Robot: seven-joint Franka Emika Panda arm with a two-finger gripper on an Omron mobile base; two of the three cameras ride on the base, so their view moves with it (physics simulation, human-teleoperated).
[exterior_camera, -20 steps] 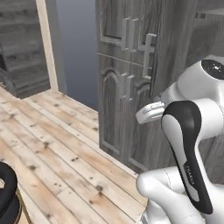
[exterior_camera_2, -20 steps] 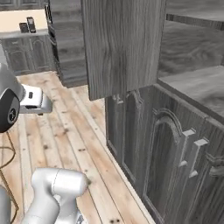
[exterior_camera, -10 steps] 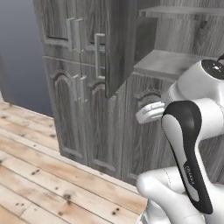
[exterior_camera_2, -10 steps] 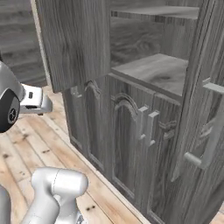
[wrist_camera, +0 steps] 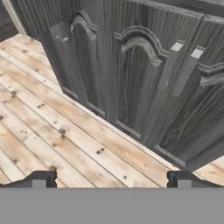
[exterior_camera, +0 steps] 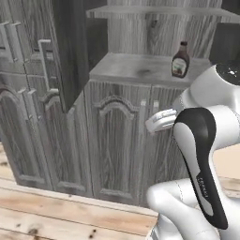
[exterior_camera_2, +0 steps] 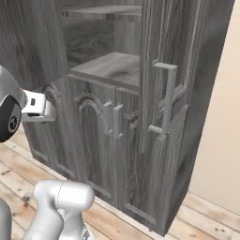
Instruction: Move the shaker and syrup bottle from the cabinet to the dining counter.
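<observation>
One syrup bottle (exterior_camera: 180, 59) on open cabinet (exterior_camera: 117, 140) shelf | pincer (wrist_camera: 109, 179) spread wide — well below it, empty

Cabinet (exterior_camera: 117, 136): dark grey wood-grain, raised-panel doors, pale grey bar handles (exterior_camera_2: 167, 101). Syrup bottle (exterior_camera: 180, 60): dark brown body, dark cap, white-and-brown label. Floor (wrist_camera: 52, 131): light tan planks with dark knots. Wall (exterior_camera_2: 218, 122): plain beige. Fingertips (wrist_camera: 38, 178): dark grey.

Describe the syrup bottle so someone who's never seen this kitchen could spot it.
Find the tall grey wood-grain cabinet with its upper doors open. On its open shelf above the lower doors, toward the right, stands the syrup bottle: small, dark brown, narrow-necked, with a light label.
</observation>
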